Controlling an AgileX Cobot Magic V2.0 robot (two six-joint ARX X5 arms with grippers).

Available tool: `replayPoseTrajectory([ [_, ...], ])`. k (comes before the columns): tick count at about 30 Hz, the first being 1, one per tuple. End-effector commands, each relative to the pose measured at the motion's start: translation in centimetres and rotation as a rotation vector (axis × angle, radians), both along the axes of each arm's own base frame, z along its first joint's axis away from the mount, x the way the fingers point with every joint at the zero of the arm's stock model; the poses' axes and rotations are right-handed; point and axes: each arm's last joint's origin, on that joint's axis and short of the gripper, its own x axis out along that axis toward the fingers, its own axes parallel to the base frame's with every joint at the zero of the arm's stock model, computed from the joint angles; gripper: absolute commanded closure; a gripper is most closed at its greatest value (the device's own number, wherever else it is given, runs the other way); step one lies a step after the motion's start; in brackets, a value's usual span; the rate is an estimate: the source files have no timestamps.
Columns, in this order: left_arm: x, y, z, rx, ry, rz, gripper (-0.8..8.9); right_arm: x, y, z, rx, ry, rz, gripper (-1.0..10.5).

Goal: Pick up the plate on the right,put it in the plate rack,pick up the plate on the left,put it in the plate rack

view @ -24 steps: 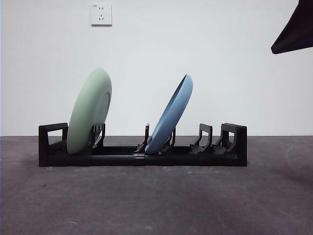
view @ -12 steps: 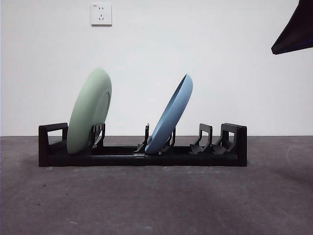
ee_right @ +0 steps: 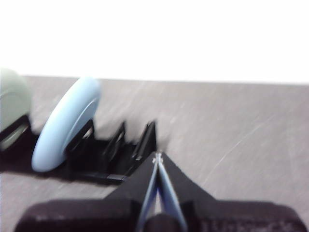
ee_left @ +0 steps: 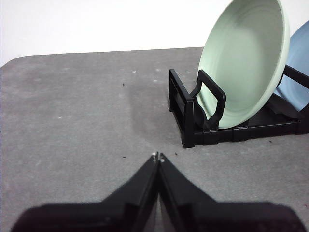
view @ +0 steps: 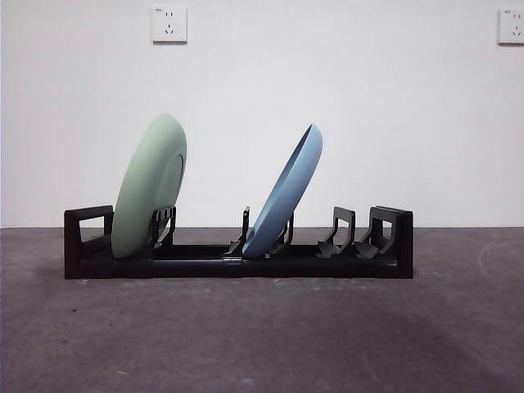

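The black plate rack [view: 237, 264] stretches across the middle of the table. A pale green plate [view: 150, 185] leans in its left end and a light blue plate [view: 285, 193] leans in a middle slot. The left wrist view shows the green plate [ee_left: 246, 60] in the rack [ee_left: 193, 121], with my left gripper [ee_left: 158, 157] shut and empty over bare table, well short of the rack's end. My right gripper [ee_right: 157, 158] is shut and empty too, back from the rack [ee_right: 120, 154] beyond its free end, with the blue plate [ee_right: 65, 123] further along. Neither arm shows in the front view.
Grey table surface [view: 262, 336] lies in front of the rack. A white wall with two sockets [view: 169, 24] stands behind it. Two free prong slots [view: 360, 233] sit at the rack's right end.
The black arm tip at the front view's top right corner has gone out of view, uncovering a second wall socket. Plates and rack have not moved.
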Motion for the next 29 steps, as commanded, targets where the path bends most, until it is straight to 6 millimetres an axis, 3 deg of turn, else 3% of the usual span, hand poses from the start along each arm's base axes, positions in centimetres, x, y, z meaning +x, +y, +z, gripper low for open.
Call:
replayPoseTrajectory([
  [1,0.1,0.0,-0.5,-0.008,0.013,0.001,8.17,-0.3,-0.3,-2.3,-0.026,-0.032,0.005,9.5],
  [9,0.1,0.0,-0.5,-0.008,0.013,0.001,8.17,0.5,-0.3,-8.2,-0.024,-0.049,-0.005,9.5],
  [14,0.1,0.0,-0.5,-0.008,0.013,0.001,8.17,0.7,-0.2,-10.2,-0.001,-0.003,-0.006,9.5],
  [29,0.1,0.0,-0.5,-0.008,0.013,0.001,8.17,0.7,-0.2,-10.7,-0.043,0.049,-0.008,9.5],
])
